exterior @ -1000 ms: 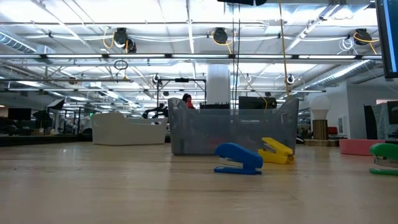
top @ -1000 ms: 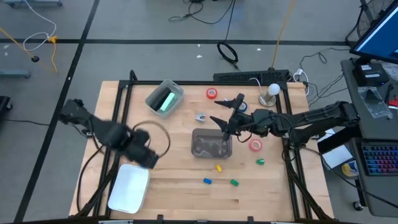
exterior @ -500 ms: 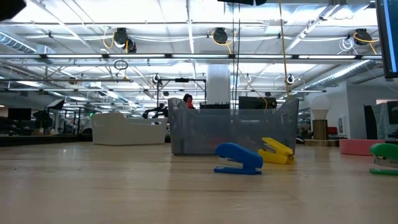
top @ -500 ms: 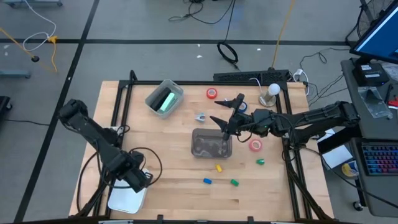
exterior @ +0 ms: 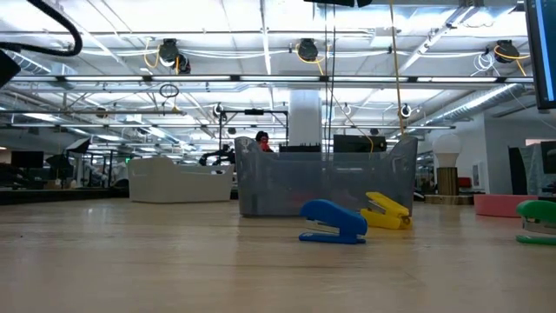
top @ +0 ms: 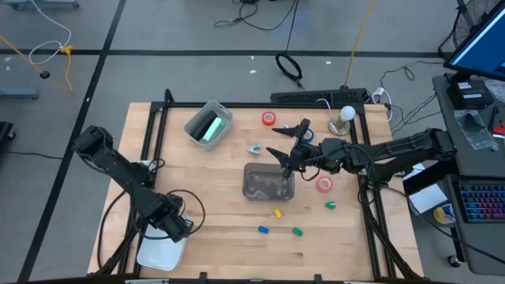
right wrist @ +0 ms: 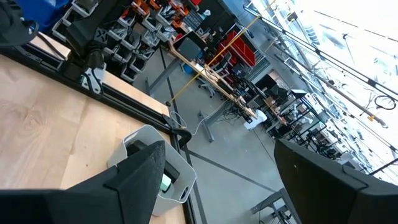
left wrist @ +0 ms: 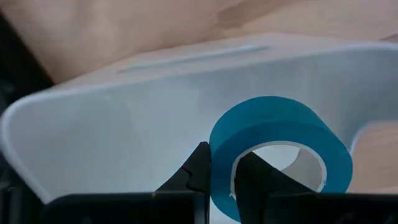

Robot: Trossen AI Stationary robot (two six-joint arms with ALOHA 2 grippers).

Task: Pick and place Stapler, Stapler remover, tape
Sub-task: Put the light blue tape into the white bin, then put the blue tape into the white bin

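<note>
My left gripper (top: pixel 175 227) hangs over the white tray (top: pixel 158 254) at the table's near left, shut on a light blue tape roll (left wrist: pixel 273 118). My right gripper (top: pixel 288 150) waits open and level above the clear bin (top: pixel 268 182) at mid-table. A red tape roll (top: pixel 269 118) lies at the far side and a pink-red one (top: pixel 324 184) to the right of the bin. A grey staple remover (top: pixel 254 147) lies beyond the bin. A blue stapler (exterior: pixel 333 222) and a yellow one (exterior: pixel 386 211) rest on the wood near the bin. My left gripper pinches the tape roll's wall (left wrist: pixel 222 152) between its two fingers, one finger (left wrist: pixel 252 177) inside the hollow centre and the other (left wrist: pixel 198 168) outside. The fingers come from above, pointing down. The roll hangs over the tray's inside; whether it touches the tray I cannot tell.
A clear container holding something green (top: pixel 209 125) stands at the far left, and a white bulb-shaped lamp (top: pixel 342 118) at the far right. Two small green pieces (top: pixel 297 231) (top: pixel 331 205) lie near the front. Black frame rails run along both table sides.
My left gripper, still shut on the blue tape roll, has swung toward the table's near edge and come down over the white tray; most of that move fell in the first half second.
</note>
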